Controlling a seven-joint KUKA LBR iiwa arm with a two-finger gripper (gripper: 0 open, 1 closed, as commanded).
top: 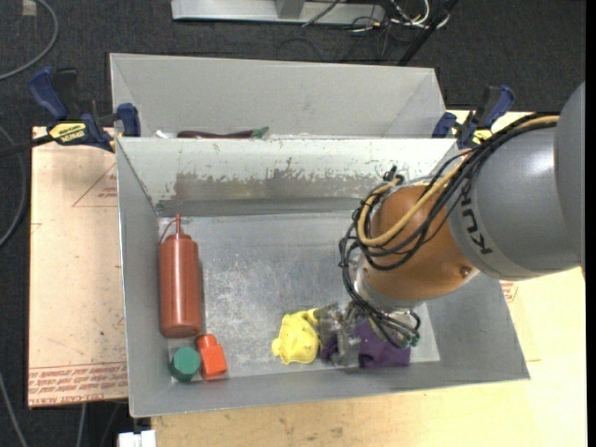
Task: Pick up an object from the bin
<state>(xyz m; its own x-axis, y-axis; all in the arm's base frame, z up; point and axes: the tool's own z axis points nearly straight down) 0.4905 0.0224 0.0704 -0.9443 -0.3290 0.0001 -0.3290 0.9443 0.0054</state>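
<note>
Camera view: the grey metal bin takes up the middle of the frame. The arm comes in from the right edge, and its orange cover hangs over the right half of the bin floor with black and yellow cables looped around it. The gripper is low in the lower right part of the bin, down at the floor by the near wall. It sits between two things: a yellow crumpled lump just to its left and a purple thing just to its right. Both are close against it. The orange cover and the cables hide much of the purple thing and of the gripper itself, so I cannot tell how far the gripper is spread or whether it has hold of either thing.

Well apart, along the left wall, a red squeeze bottle lies with its nozzle pointing to the top of the frame. Just below it, in the lower left corner, are a green round cap-like piece and an orange block, side by side and touching.

Dark lettering on the arm's grey housing reads "KU"; the rest cannot be read.
</note>
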